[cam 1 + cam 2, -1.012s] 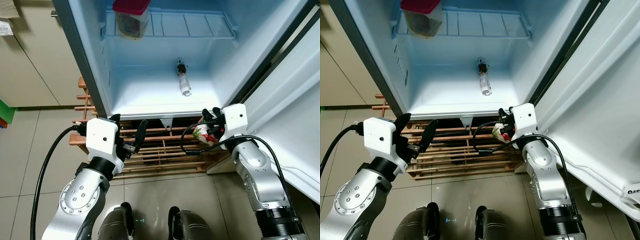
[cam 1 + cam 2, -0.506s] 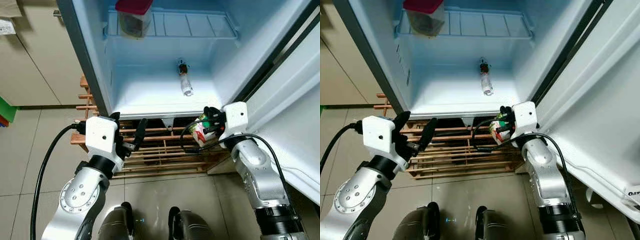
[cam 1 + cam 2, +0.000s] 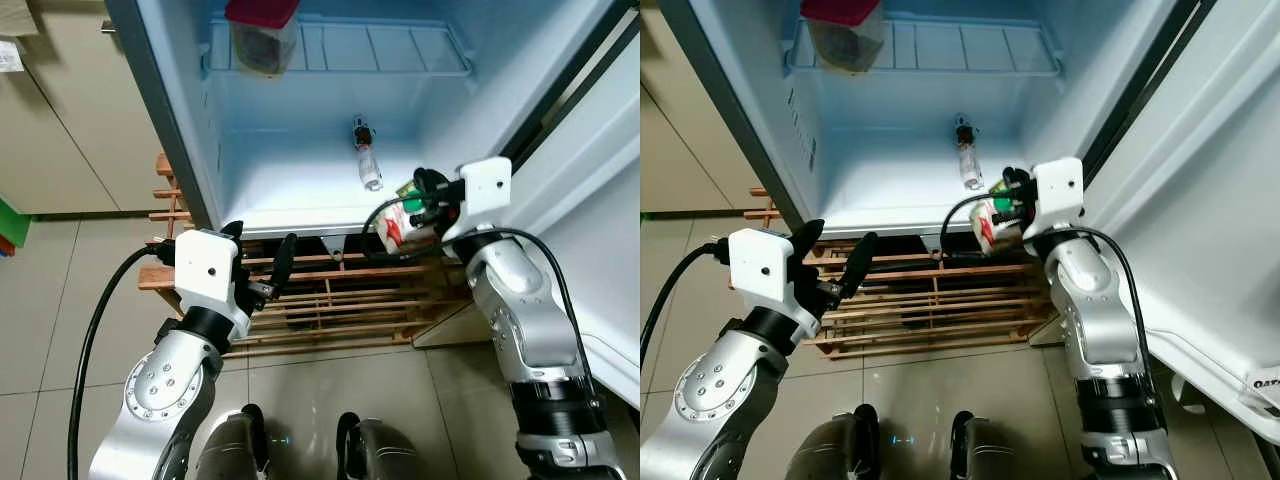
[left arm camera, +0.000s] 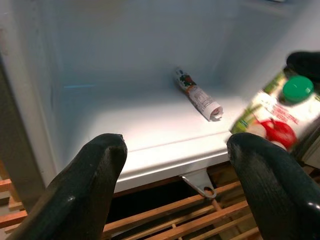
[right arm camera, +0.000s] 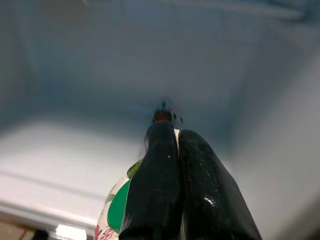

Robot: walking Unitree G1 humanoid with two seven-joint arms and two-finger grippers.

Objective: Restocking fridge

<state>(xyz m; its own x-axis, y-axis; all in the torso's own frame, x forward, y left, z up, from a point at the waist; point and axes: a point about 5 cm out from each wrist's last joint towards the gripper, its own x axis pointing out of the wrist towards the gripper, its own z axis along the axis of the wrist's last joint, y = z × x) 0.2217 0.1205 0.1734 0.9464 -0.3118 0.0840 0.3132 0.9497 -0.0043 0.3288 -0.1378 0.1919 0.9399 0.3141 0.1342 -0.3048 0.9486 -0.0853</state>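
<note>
Green-capped carton [image 3: 396, 224] pinched in right claw [image 3: 425, 193] at fridge [image 3: 300, 190] floor edge; left claw [image 3: 262, 262] spread.

The fridge floor [image 3: 300, 190] carried one small bottle [image 3: 367, 166] lying flat; above the bottle, a wire shelf [image 3: 400, 48] bore a red-lidded container [image 3: 262, 35].

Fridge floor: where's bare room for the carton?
Bare on the fridge floor between the left wall and the lying bottle. Tighter on the right, where the right gripper holds the carton beside the bottle.

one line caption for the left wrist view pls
Open left gripper faces the fridge floor, a tube lying there, a green-capped carton alongside.
</note>
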